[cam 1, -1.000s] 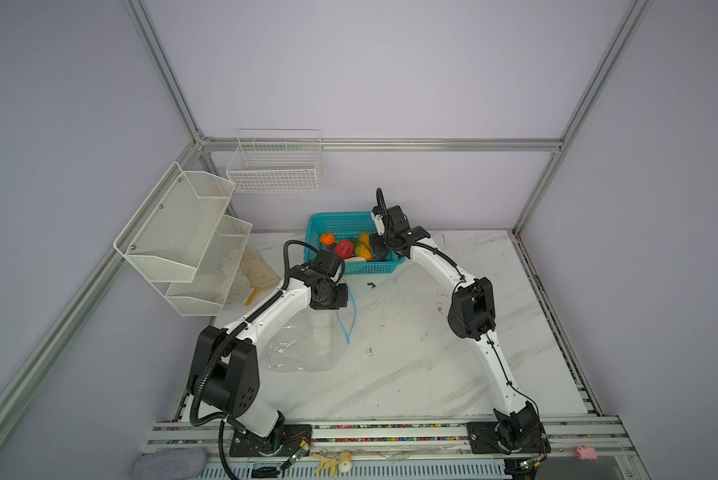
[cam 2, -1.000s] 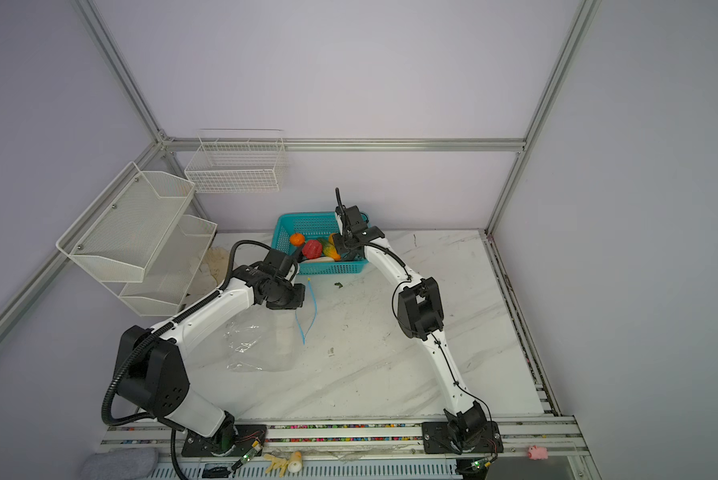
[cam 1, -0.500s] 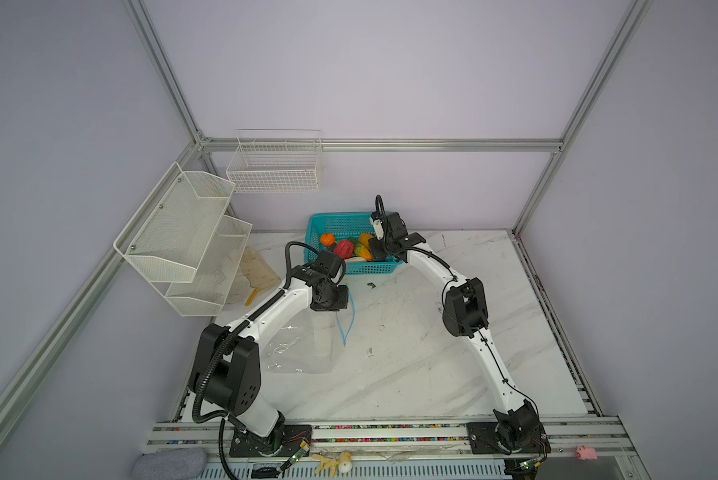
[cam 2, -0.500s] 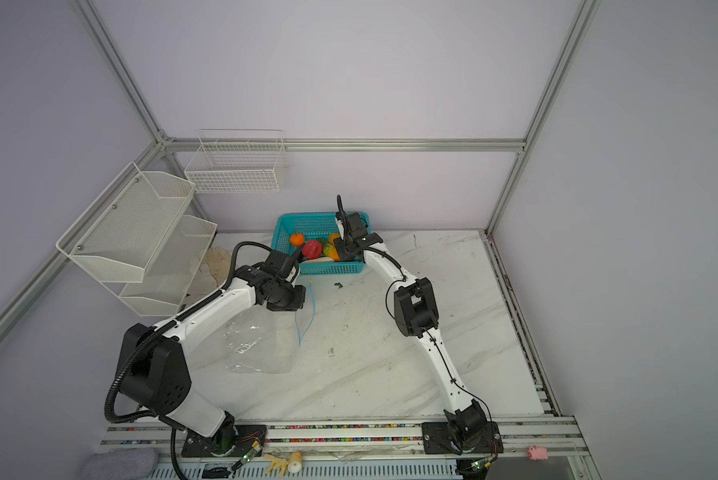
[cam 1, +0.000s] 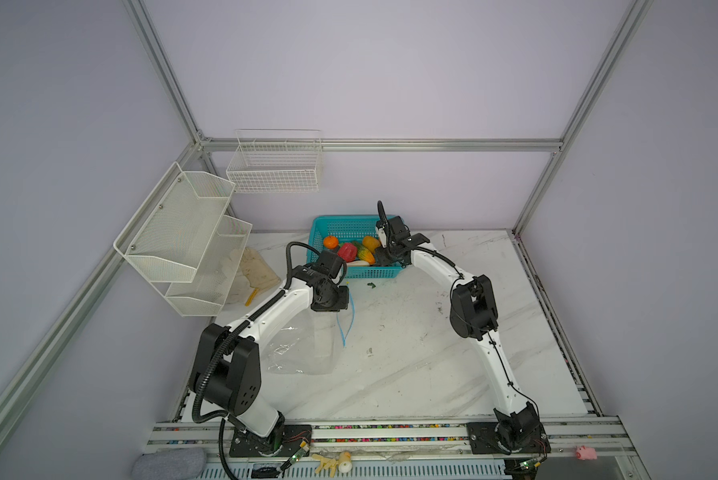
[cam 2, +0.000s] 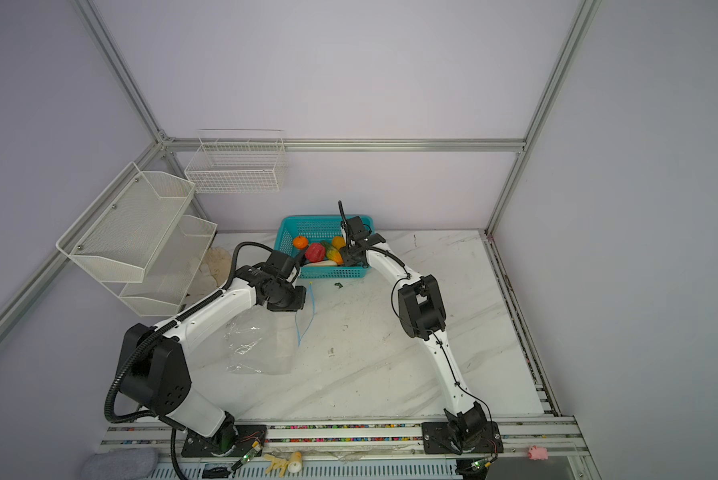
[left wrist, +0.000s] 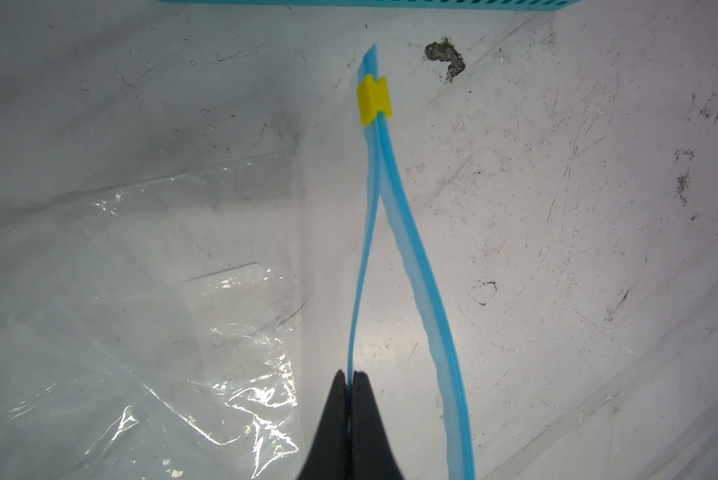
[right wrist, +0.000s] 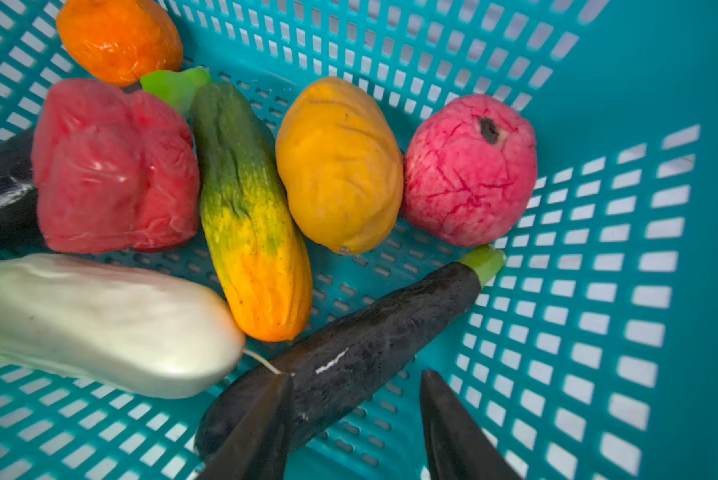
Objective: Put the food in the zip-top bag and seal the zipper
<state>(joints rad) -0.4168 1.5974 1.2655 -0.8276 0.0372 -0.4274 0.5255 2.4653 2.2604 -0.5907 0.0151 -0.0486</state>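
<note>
Beside teal basket [cam 1: 332,219], left claw [left wrist: 352,376] pinching zipper [left wrist: 424,291], right claw [right wrist: 355,374] spread over dark eggplant [right wrist: 390,328].

A teal basket [cam 2: 326,273] is seen at the back of the marble desk [cam 2: 370,374], filled with the food [cam 2: 315,252] in orange, red, green-yellow, yellow-orange and white pieces; the right gripper [cam 2: 351,261] is set down inside the basket's right end, its jaws too small to be made out. The zip-top bag [cam 2: 257,345] is spread flat on the desk, partly under the left arm [cam 2: 224,301]; its zipper [cam 2: 312,305] is shown as two blue strands that meet at the near end, with a small yellow slider [cam 2: 310,283] at the far end, just in front of the basket.
</note>
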